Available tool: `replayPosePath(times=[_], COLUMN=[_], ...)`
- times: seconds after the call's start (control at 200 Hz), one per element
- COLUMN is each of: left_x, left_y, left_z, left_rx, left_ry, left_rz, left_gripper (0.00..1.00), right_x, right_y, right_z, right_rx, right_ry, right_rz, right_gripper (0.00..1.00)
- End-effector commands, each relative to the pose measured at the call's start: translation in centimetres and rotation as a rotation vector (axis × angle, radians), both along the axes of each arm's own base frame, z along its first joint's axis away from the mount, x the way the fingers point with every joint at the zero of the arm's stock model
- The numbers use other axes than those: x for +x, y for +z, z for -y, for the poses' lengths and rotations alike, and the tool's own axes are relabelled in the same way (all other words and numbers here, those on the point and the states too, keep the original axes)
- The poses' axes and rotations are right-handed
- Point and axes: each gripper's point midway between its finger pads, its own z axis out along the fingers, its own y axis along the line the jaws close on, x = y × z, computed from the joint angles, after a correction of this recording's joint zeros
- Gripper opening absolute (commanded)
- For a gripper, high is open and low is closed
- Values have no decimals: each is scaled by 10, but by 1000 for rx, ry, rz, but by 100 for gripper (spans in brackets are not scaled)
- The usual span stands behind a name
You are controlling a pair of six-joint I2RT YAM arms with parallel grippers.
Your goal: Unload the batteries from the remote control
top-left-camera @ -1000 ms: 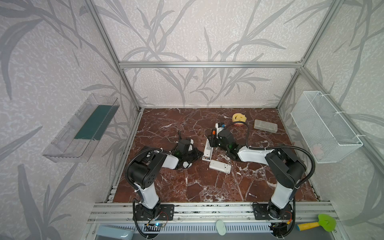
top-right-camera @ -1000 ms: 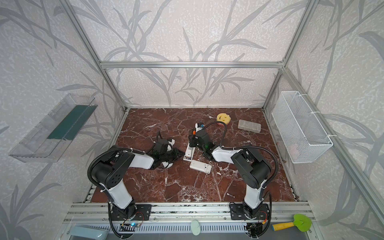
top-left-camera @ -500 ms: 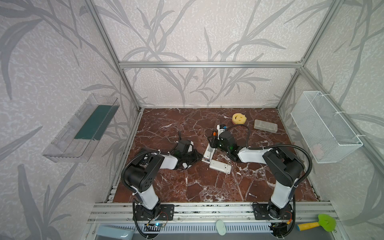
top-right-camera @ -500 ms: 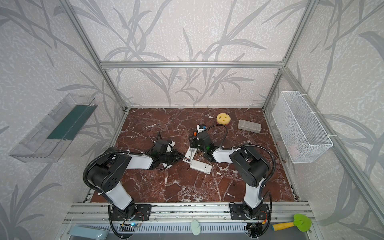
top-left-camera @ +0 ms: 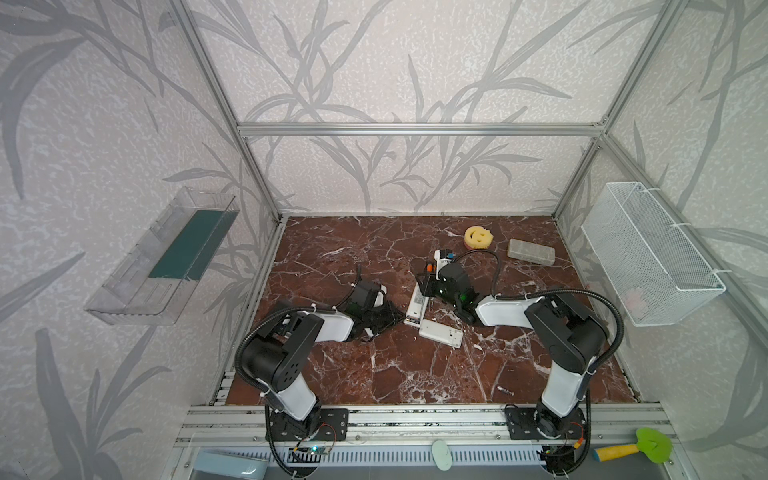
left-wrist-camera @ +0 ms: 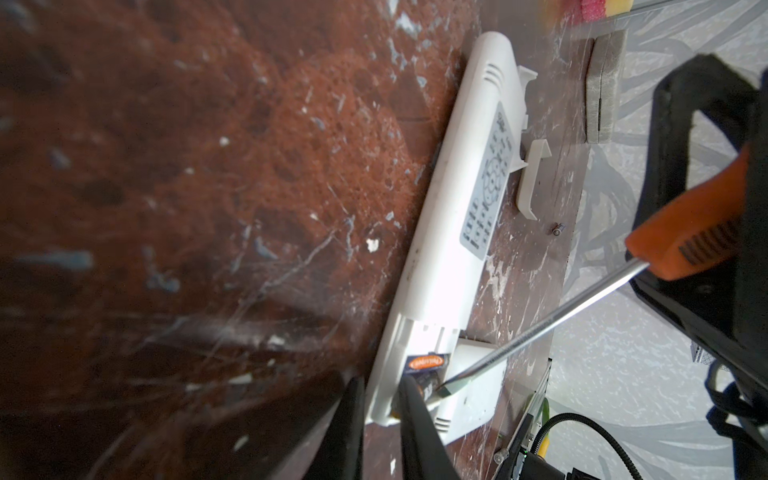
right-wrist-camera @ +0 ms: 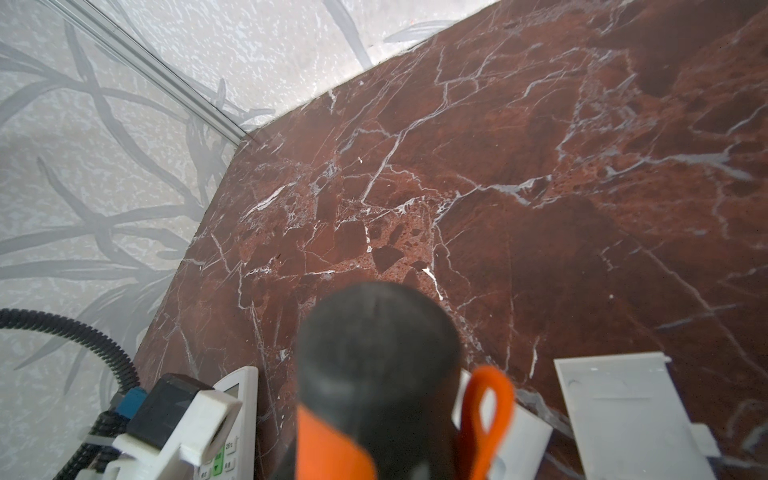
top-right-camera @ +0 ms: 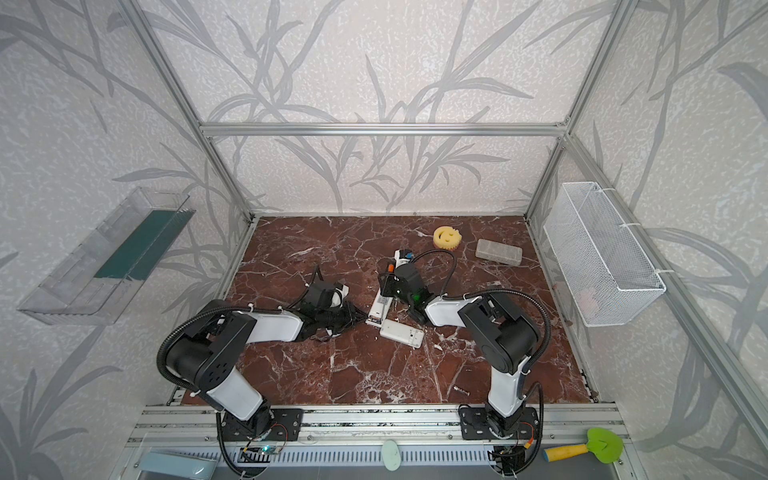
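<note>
A red-brown marble tabletop, polished and crossed by white veins, is enclosed by walls papered in a pebbled off-white with grey leaf shapes. The corners are edged by an aluminium frame. A clear plastic shelf with a dark green liner is fixed to one side wall, and a white wire-mesh basket to the opposite one. Towards the back of the marble a round yellow sponge with a smiling face is seen beside a rectangular grey block.

Near the middle lies a long white plastic remote control with rounded edges and a grey label. Its compartment is uncovered at the end nearest the left gripper. A dark battery with an orange oval label is seated in that compartment. The left gripper's black fingers are drawn almost together, and they are just at the remote's open end. A flat white cover is seen on the marble close by.

The screwdriver has a ribbed orange handle and a slim steel shaft, and the handle is clamped in the closed right gripper. Its flat tip is set against the battery.
</note>
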Motion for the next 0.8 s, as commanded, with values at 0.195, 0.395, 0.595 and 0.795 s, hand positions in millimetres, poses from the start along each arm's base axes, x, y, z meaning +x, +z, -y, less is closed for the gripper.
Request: replayPosePath(times=[0.195,0.395,0.595,0.795], left_x=[-14,-11,-10,-16], left_y=[16,32,53,30], left_z=[16,21,25,7], left_rx=[-20,-53,-101,32], left_ry=[-51,-51,-54,-37], left_rz=[9,43,85,27], left_gripper=[18,18,18,20], right_x=[-4,-6,-10,-19], right_y=[9,20,40,76], right_z=[-6,-9,-12,-20], right_rx=[-56,-70,-75,-119], right_ry=[19,30,39,75], right_rz=[50,81,129,226], right_gripper=[0,0,0,0])
